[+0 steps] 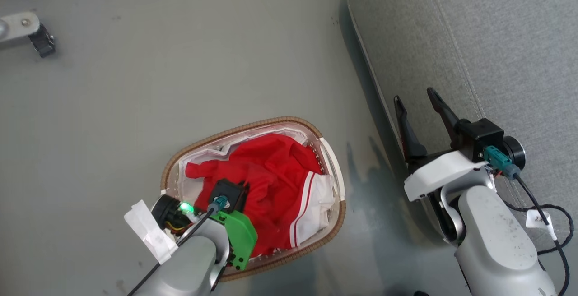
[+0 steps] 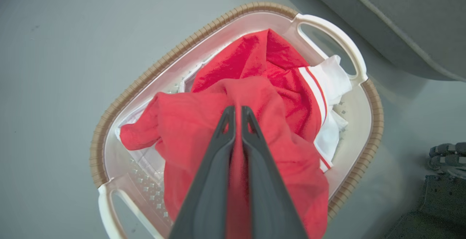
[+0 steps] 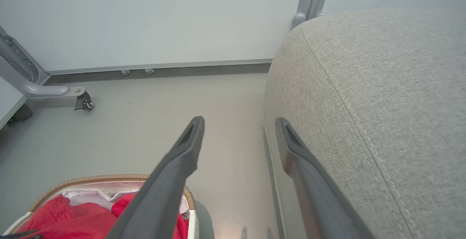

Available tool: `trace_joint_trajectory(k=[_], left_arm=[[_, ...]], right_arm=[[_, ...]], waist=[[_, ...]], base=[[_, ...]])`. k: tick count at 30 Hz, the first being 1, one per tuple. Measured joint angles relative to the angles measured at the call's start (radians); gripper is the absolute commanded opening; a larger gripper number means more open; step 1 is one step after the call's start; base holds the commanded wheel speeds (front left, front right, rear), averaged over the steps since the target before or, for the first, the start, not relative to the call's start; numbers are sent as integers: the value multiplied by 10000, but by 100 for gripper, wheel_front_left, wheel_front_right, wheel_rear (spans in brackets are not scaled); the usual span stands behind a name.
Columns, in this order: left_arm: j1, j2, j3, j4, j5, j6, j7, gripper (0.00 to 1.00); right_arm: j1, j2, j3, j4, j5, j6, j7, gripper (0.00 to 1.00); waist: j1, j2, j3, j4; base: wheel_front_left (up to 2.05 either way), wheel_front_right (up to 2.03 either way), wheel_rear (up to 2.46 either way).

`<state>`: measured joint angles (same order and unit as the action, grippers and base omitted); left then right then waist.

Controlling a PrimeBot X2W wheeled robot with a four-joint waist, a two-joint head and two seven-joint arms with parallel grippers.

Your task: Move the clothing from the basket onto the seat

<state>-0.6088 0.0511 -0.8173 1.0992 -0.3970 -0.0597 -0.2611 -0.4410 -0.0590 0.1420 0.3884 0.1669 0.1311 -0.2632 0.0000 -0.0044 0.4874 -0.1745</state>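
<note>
The red clothing (image 1: 271,169) with white stripes and a white panel lies heaped in the oval cream basket (image 1: 332,160) with a brown rim, on the floor at lower centre. My left gripper (image 2: 236,110) reaches down into the heap, shut on a fold of the red clothing (image 2: 269,86) that bunches up between its fingers. In the head view its fingers are hidden under the wrist. The basket (image 2: 327,24) stands close beside the grey seat (image 1: 496,52). My right gripper (image 1: 417,99) hovers open over the seat's front edge, nothing between its fingers (image 3: 189,140). The seat (image 3: 382,93) lies to its right.
A metal frame leg with a castor (image 1: 27,32) stands on the grey floor at the far left. A white wall (image 3: 164,20) runs behind the floor. A black cable (image 1: 546,224) hangs by my right arm. A white liner sheet (image 1: 198,160) shows under the garments.
</note>
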Motion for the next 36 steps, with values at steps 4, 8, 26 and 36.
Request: trace_joint_trajectory(k=[4,8,26,36], left_arm=[[311,-21,305,-1352,65,138,-13,0],[662,-17,777,-2483,280,174,-12,0],[1164,-19,2598,-6740,696,65,-29,0],[1431,-21,2343,-7018,945,84,-29,0]], right_arm=[[504,-98,-92,138,86,0,-2,100],[906,-144,-127,242,96,0,0,100],[2056,-234,694,570,247,0,0,100],[1166,-897,3942,-817,1181,4,-2,100]], waist=[[0,0,-768,229],[0,0,-1441,455],[0,0,-3711,1313],[0,0,-4023,1623]], base=[[0,0,0],[0,0,0],[0,0,0],[0,0,0]])
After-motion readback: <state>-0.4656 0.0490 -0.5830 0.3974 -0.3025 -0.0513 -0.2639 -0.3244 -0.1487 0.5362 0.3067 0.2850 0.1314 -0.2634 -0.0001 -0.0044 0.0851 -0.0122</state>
